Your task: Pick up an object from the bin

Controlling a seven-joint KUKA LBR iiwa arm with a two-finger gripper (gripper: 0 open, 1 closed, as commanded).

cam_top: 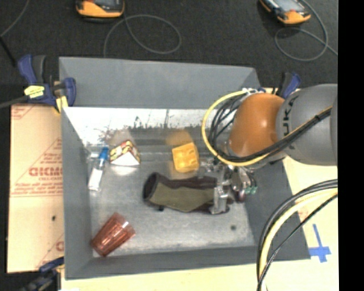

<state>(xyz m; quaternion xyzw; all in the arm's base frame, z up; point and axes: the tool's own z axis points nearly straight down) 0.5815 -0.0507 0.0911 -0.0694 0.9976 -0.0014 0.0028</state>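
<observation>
Olive-brown sock (179, 196) lies flat mid-floor of the bin (170, 236), just below the yellow block (185, 157) | gripper (222, 202) low at the sock's right end, touching or just above it; whether wide or narrow cannot be told | sock not lifted | judged: secure grasp and lift remain

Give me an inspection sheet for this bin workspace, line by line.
Surface: grey metal bin, scuffed along its back wall.
Job's things: dark olive sock lying mid-bin, nearest the claw.
Clutter: yellow block at the back; red cup on its side, front left; white and red carton and blue-capped tube, left.
Grippers: claw low over the sock's right end; open or shut unclear.
Cables: yellow and black cables loop round the orange wrist cover.
Surroundings: two orange devices with cords on the dark floor.
</observation>
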